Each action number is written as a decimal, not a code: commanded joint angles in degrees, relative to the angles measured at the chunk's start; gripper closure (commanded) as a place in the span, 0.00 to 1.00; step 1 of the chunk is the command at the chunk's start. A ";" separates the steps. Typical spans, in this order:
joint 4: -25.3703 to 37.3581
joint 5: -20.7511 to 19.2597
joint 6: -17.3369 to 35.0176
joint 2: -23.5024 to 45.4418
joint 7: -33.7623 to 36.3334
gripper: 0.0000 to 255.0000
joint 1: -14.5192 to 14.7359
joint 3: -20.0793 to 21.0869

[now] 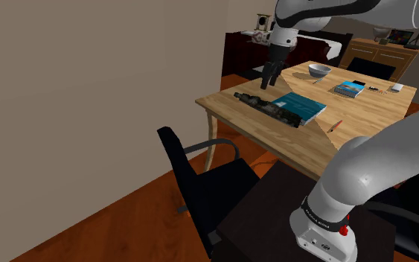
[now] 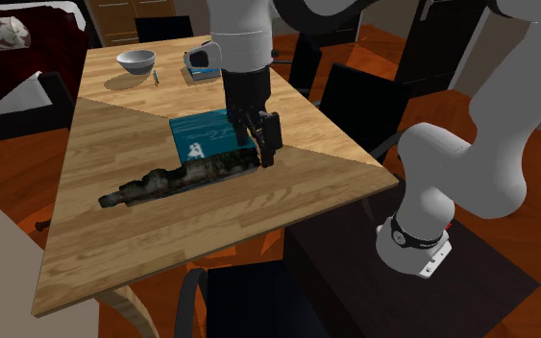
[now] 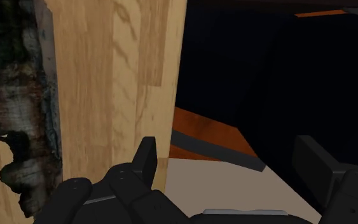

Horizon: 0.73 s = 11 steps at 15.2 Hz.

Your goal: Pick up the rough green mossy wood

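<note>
- Wooden table [image 2: 114, 240]: the task's thing lies near one edge of it, but you have room to come straight down.
- Mossy wood [image 2: 177, 180]: a long rough strip running left to right in the second exterior view. Its right end is at the teal book [image 2: 206, 134]. In the wrist view the wood [image 3: 18, 95] sits off to one side of the fingers, not between them.
- Gripper [image 2: 266, 156]: the fingers are spread and hold nothing. It hangs above the table by the wood's book end.
- Do it well: centre over the strip's middle, turn the fingers across its narrow width, and lower before closing. Judged risk: uneven bark may slip, or a finger may catch the book.
</note>
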 commanded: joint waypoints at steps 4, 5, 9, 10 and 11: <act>5.94 3.53 2.15 10.23 -7.84 0.00 -0.35 -6.37; 7.29 4.57 2.40 12.46 -9.51 0.00 -0.48 -7.55; 13.50 9.87 2.57 22.16 -16.50 0.00 -1.61 -11.66; 15.27 11.43 2.37 24.77 -18.28 0.00 -2.13 -12.46; 17.13 13.06 2.06 27.43 -20.03 0.00 -2.79 -13.14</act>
